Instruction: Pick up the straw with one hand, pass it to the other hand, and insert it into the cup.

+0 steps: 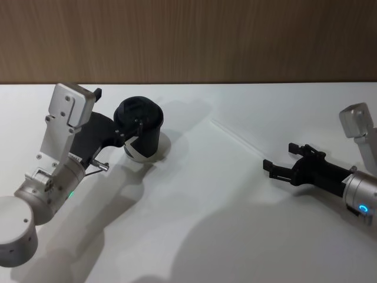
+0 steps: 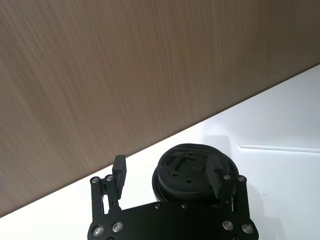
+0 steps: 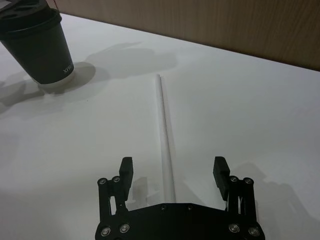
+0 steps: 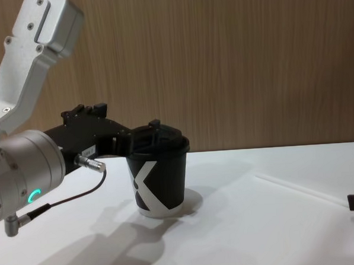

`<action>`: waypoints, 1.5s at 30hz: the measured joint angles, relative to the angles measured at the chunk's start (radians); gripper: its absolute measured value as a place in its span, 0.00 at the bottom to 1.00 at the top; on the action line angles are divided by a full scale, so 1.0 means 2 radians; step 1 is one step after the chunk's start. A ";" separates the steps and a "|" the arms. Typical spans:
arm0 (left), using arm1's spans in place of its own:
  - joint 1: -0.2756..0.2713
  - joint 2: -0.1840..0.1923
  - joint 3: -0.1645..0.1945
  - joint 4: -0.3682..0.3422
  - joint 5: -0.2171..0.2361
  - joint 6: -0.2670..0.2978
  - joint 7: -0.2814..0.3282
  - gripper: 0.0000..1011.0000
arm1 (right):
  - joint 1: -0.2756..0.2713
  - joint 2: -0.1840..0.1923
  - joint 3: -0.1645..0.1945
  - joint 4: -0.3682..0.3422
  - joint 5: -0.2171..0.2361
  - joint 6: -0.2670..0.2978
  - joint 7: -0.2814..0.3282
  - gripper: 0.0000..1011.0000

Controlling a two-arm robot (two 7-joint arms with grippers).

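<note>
The black cup (image 1: 143, 143) with a domed lid (image 2: 186, 172) and a white K-like mark (image 4: 145, 183) stands upright at the left of the white table. My left gripper (image 1: 118, 107) is open at lid height, one finger over the lid's edge and the other off to the side (image 2: 167, 169). The thin white straw (image 1: 235, 134) lies flat on the table right of the cup. My right gripper (image 1: 278, 158) hovers open just above the straw's near end (image 3: 173, 167), with the straw (image 3: 165, 135) running out between its fingers towards the cup (image 3: 42, 50).
A wood-panelled wall (image 1: 188, 41) runs along the table's far edge. A thin dark cable with a metal plug (image 4: 89, 164) hangs from my left wrist beside the cup. Bare white tabletop (image 1: 194, 224) stretches between the arms and to the front.
</note>
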 joint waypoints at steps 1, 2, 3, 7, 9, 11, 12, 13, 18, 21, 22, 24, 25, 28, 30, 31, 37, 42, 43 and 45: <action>0.000 0.000 0.000 0.000 0.000 0.000 0.000 0.99 | 0.000 0.000 -0.001 0.001 0.000 0.000 0.000 0.99; 0.000 0.000 0.000 0.000 0.000 0.000 0.000 0.99 | 0.001 0.000 -0.002 0.002 0.000 -0.001 -0.001 0.99; 0.000 0.000 0.000 0.000 0.000 0.000 0.000 0.99 | 0.001 0.000 -0.002 0.002 0.000 -0.001 -0.001 0.99; 0.000 0.000 0.000 0.000 0.000 0.000 0.000 0.99 | 0.003 0.000 -0.005 0.006 -0.001 -0.004 -0.001 0.99; 0.000 0.000 0.000 0.000 0.000 0.000 0.000 0.99 | 0.004 0.000 -0.007 0.008 -0.001 -0.005 -0.002 0.99; 0.000 0.000 0.000 0.000 0.000 0.000 0.000 0.99 | 0.005 0.000 -0.008 0.009 -0.001 -0.006 -0.002 0.99; 0.000 0.000 0.000 0.000 0.000 0.000 0.000 0.99 | 0.006 0.000 -0.010 0.010 -0.001 -0.006 -0.002 0.99; 0.000 0.000 0.000 0.000 0.000 0.000 0.000 0.99 | 0.006 0.000 -0.010 0.011 -0.001 -0.007 -0.002 0.99; 0.000 0.000 0.000 0.000 0.000 0.000 0.000 0.99 | 0.009 0.000 -0.014 0.014 -0.001 -0.008 -0.001 0.99; 0.000 0.000 0.000 0.000 0.000 0.000 0.000 0.99 | 0.011 0.001 -0.016 0.016 0.000 -0.008 0.000 0.99; 0.000 0.000 0.000 0.000 0.000 0.000 0.000 0.99 | 0.011 0.001 -0.016 0.016 0.000 -0.008 0.000 0.99; 0.000 0.000 0.000 0.000 0.000 0.000 0.000 0.99 | 0.012 0.001 -0.018 0.017 0.000 -0.009 0.000 0.96; 0.000 0.000 0.000 0.000 0.000 0.000 0.000 0.99 | 0.012 0.001 -0.018 0.018 0.000 -0.009 0.000 0.95; 0.000 0.000 0.000 0.000 0.000 0.000 0.000 0.99 | 0.013 0.002 -0.020 0.018 0.001 -0.009 0.000 0.88; 0.000 0.000 0.000 0.000 0.000 0.000 0.000 0.99 | 0.014 0.003 -0.021 0.018 0.002 -0.009 0.001 0.83; 0.000 0.000 0.000 0.000 0.000 0.000 0.000 0.99 | 0.014 0.004 -0.022 0.018 0.002 -0.009 0.001 0.78; 0.000 0.000 0.000 0.000 0.000 0.000 0.000 0.99 | 0.015 0.006 -0.024 0.018 0.007 -0.007 0.004 0.62; 0.000 0.000 0.000 0.000 0.000 0.000 0.000 0.99 | 0.015 0.008 -0.026 0.018 0.010 -0.006 0.006 0.47; 0.000 0.000 0.000 0.000 0.000 0.000 0.000 0.99 | 0.015 0.009 -0.027 0.018 0.012 -0.006 0.008 0.42; 0.000 0.000 0.000 0.000 0.000 0.000 0.000 0.99 | 0.015 0.010 -0.028 0.018 0.015 -0.005 0.012 0.36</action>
